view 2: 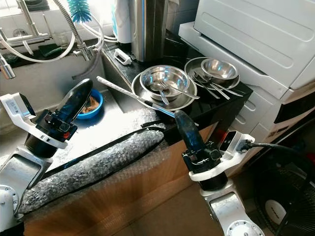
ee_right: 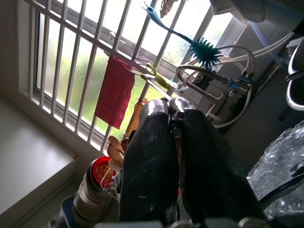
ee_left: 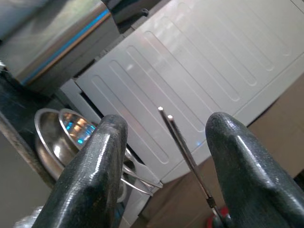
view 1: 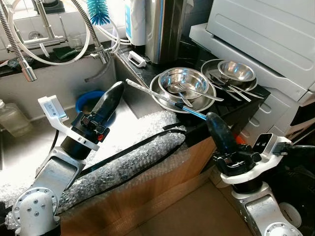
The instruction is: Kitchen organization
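Long metal chopsticks (view 1: 157, 96) with a blue end are held slanted in the air by my right gripper, in front of a steel plate (view 1: 158, 97) on the black counter. My right gripper (view 1: 212, 119) is shut at that blue end, its fingertips (ee_right: 164, 107) pressed together with a thin sliver between them. My left gripper (view 1: 117, 88) hovers over the sink close to the chopsticks' far tips (ee_left: 164, 113); its fingers (ee_left: 102, 142) stand open with nothing in them. A steel bowl (view 1: 183, 82) holding forks and spoons sits on the plate. A second bowl (view 1: 237, 70) rests on another plate with loose cutlery (view 1: 236, 91).
A blue bowl (view 2: 91, 105) lies in the sink. Bubble wrap (view 1: 128, 157) pads the counter's front edge. Faucet hoses (view 1: 86, 34), a blue brush (view 1: 98, 11) and a tall steel container (view 1: 165, 29) stand at the back. A white appliance (view 1: 266, 34) looms on the right, with a fan (view 2: 278, 209) below.
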Available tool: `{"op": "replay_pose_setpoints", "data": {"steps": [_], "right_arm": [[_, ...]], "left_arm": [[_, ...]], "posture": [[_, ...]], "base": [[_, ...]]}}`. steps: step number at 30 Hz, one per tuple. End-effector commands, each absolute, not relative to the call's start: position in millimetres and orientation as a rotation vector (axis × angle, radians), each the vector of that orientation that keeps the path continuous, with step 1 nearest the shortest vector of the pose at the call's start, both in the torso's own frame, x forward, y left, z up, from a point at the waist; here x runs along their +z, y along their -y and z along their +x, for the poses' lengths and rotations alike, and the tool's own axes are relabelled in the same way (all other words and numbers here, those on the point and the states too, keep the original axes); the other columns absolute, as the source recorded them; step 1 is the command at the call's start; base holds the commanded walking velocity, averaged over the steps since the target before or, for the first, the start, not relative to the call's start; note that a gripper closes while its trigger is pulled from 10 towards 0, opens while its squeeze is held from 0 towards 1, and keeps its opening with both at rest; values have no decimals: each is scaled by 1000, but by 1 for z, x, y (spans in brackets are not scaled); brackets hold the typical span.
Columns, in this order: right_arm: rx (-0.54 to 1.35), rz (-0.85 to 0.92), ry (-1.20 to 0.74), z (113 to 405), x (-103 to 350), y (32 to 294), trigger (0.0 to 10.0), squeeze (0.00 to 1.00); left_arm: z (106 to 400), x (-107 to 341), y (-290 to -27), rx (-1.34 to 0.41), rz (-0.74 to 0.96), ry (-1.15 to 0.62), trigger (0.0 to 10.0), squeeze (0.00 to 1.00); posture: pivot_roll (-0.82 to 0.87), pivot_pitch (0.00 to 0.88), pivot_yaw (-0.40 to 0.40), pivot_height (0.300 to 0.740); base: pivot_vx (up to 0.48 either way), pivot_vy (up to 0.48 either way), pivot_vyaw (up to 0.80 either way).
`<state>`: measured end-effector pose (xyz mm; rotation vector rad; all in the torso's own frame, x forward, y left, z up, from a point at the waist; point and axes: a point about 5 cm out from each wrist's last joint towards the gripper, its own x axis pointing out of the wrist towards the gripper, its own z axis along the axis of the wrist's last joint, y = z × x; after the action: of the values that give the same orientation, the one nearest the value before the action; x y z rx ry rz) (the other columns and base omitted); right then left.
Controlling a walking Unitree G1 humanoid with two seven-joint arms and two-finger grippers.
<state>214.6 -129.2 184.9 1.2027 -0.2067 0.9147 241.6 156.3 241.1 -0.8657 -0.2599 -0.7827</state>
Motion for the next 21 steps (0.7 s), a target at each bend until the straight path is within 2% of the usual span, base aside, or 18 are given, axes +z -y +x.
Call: {"op": "replay_pose_setpoints", "data": {"steps": [1, 6, 20, 21], "right_arm": [[936, 1175, 221, 211, 189, 129, 10000, 0], [955, 1165, 208, 210, 187, 127, 10000, 0], [1027, 1091, 136, 207, 180, 115, 10000, 0], [1027, 1090, 136, 207, 180, 115, 10000, 0]], "left_arm": [[238, 248, -152, -825, -863, 273, 10000, 0], [235, 245, -142, -862, -816, 229, 10000, 0], [236, 246, -134, -889, -833, 230, 10000, 0], [236, 246, -134, -891, -837, 230, 9216, 0]], "posture": [[77, 76, -46, 740], [75, 84, -47, 740], [79, 93, -55, 740], [77, 92, -55, 740]], "base": [[0, 0, 0], [0, 0, 0], [0, 0, 0], [0, 0, 0]]}}
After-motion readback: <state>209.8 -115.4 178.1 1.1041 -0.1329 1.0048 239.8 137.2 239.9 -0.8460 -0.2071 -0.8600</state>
